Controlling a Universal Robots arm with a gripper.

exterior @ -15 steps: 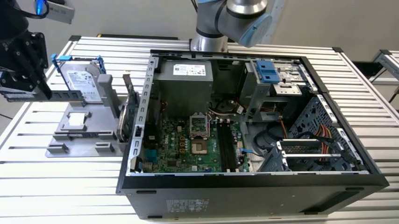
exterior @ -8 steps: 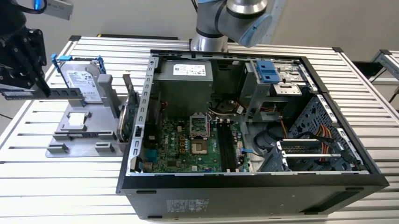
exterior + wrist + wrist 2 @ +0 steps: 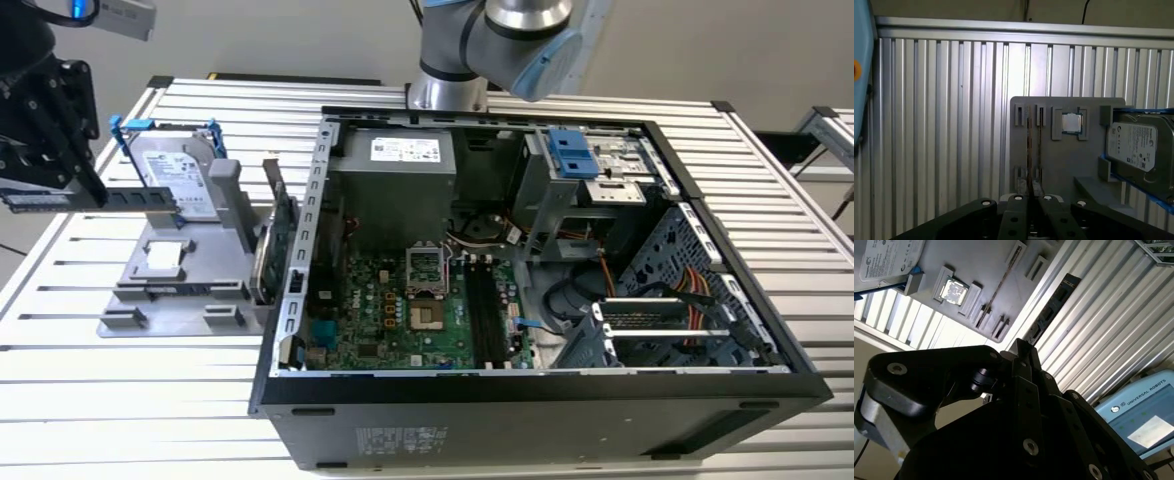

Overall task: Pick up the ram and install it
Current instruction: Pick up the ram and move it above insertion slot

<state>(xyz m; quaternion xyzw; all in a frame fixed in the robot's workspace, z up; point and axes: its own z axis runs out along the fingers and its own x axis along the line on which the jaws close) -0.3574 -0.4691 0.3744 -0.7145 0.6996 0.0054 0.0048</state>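
Observation:
The ram [image 3: 94, 197] is a long, narrow dark stick, lying level in the air at the exterior view's far left, in front of the hard drive. My black gripper [image 3: 60, 190] is shut on it from above. In the first wrist view the ram [image 3: 1029, 150] shows edge-on as a thin line running out from between the fingertips of the gripper [image 3: 1030, 197], above the grey holder [image 3: 1064, 165]. The open computer case [image 3: 747, 330] lies on its side to the exterior view's right. Its long black memory slots [image 3: 481, 310] are on the green motherboard.
The grey holder [image 3: 174, 300] carries an upright silver hard drive with blue rails [image 3: 180, 175], a processor chip [image 3: 163, 255] and a green card [image 3: 271, 240] next to the case wall. All of it rests on a ribbed metal table [image 3: 107, 400]. The arm's base [image 3: 454, 60] stands behind the case.

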